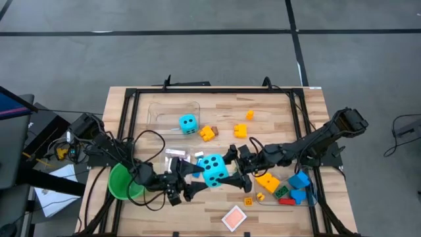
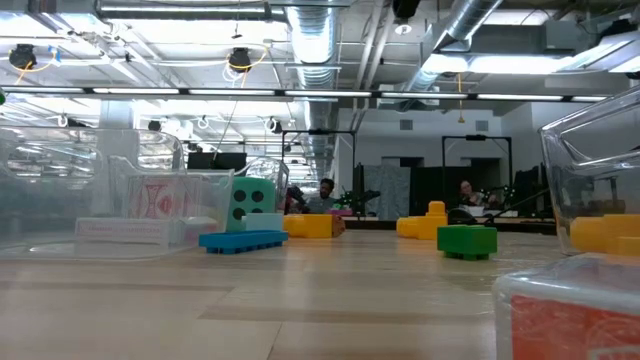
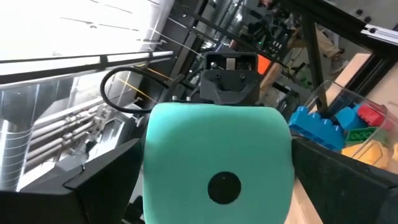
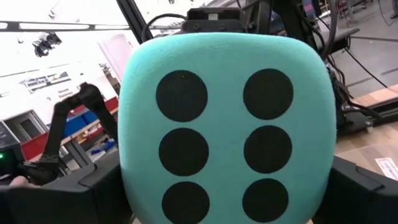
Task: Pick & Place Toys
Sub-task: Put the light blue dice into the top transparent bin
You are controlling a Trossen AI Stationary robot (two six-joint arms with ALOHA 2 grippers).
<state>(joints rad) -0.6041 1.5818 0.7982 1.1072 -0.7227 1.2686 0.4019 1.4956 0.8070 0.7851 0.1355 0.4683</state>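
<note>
Filling both wrist views was one cyan foam die (image 1: 213,170), its six-dot face (image 4: 224,140) toward the right wrist camera and a single-dot face (image 3: 224,186) toward the left one. From above I saw it near the middle of the bench (image 1: 276,105), caught between the two arms. The left gripper (image 1: 195,178) came at it from one side with its fingers (image 3: 99,193) spread wide along the die's flanks, and the right gripper (image 1: 234,170) met it from the opposite side, its fingers (image 4: 373,193) also wide apart and framing the die. Both sets of fingers appeared pressed against the foam, so I read the die as grasped by both at once, though I could not tell whether it was lifted clear of the bench.

A second cyan die (image 1: 188,123) sat well apart inside a clear bin (image 1: 158,108) toward the far edge. Yellow bricks (image 1: 208,133) lay just beside that bin. Another clear bin (image 1: 310,197) near the right arm held blue, yellow, green and red bricks (image 1: 299,181). A red-and-white playing card (image 1: 234,217) lay at the near edge, and a green cup (image 1: 122,181) stood by the left arm.
</note>
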